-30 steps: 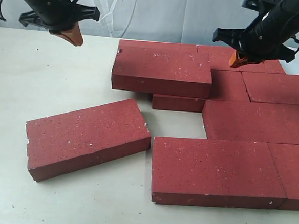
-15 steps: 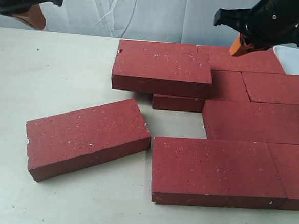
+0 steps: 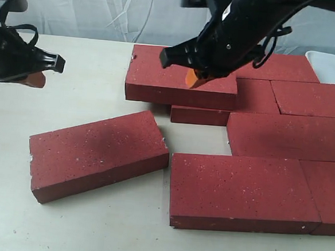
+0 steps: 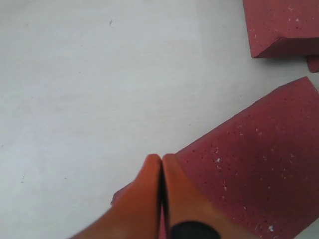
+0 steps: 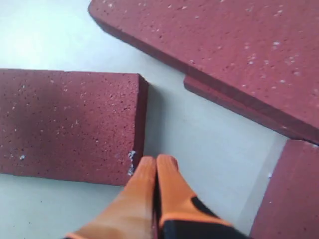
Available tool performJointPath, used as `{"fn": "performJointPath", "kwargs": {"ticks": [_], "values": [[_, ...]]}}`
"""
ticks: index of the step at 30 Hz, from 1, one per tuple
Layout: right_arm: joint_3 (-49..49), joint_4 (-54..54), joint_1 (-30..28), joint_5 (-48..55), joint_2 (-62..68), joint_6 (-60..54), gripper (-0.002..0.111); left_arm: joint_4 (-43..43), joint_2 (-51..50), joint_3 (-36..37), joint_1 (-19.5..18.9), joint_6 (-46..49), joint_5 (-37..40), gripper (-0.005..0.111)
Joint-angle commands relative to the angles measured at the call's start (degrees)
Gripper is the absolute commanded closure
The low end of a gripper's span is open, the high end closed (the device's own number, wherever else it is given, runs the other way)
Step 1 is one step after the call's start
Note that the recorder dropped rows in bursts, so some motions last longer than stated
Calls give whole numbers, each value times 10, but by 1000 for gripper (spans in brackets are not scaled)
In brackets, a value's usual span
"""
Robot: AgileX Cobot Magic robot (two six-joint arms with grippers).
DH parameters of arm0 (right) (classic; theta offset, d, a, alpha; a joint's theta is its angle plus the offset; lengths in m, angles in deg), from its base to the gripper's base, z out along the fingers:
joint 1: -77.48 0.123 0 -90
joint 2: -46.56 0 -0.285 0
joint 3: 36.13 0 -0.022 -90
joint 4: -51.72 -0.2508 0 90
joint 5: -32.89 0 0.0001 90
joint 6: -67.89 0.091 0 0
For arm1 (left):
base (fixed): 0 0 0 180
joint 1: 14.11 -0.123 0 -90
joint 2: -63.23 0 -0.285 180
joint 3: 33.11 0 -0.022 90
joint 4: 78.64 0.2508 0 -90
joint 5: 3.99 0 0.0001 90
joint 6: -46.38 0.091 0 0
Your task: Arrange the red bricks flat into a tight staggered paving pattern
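Note:
Several red bricks lie on the pale table (image 3: pixel 63 221). One loose brick (image 3: pixel 96 155) sits skewed at the front left, apart from the others. Another brick (image 3: pixel 182 78) rests raised on top of the back rows. Flat bricks (image 3: pixel 243 191) fill the right side in rows. My left gripper (image 3: pixel 35 80) hovers shut and empty above the table to the left; its tips (image 4: pixel 162 158) hang over the loose brick's (image 4: pixel 249 164) edge. My right gripper (image 3: pixel 191 79) is shut and empty over the raised brick; its tips (image 5: pixel 157 160) point at the gap beside the loose brick (image 5: pixel 65 124).
A white tray (image 3: pixel 332 65) sits at the back right edge. A white cloth backdrop (image 3: pixel 135 14) closes the far side. Bare table (image 5: pixel 209 134) shows between the loose brick, the raised brick (image 5: pixel 224 50) and the front brick (image 5: pixel 291 199).
My right arm has swung from the back right leftwards over the raised brick. My left arm has moved left. The bricks have not moved.

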Motion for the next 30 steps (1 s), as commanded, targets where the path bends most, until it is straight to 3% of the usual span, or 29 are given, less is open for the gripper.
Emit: {"fn": "performJointPath", "kwargs": {"ticks": [1,7,14,20,24,30], "values": [[-2,3,22,-6,30,-8,109,5,4,-6,2,6,-5,107],[-2,-6,52,-19,81,-32,109,100,4,-28,2,3,90,107],[-2,-76,110,-18,96,-120,109,118,-20,-28,2,2,84,107],[-2,-89,207,-28,119,-125,109,152,-20,-46,2,-4,92,107],[-2,-115,265,-81,134,-124,109,278,-20,-90,1,-131,143,107],[-11,-140,291,-112,160,-115,109,288,-19,-109,1,-157,153,107]]}}
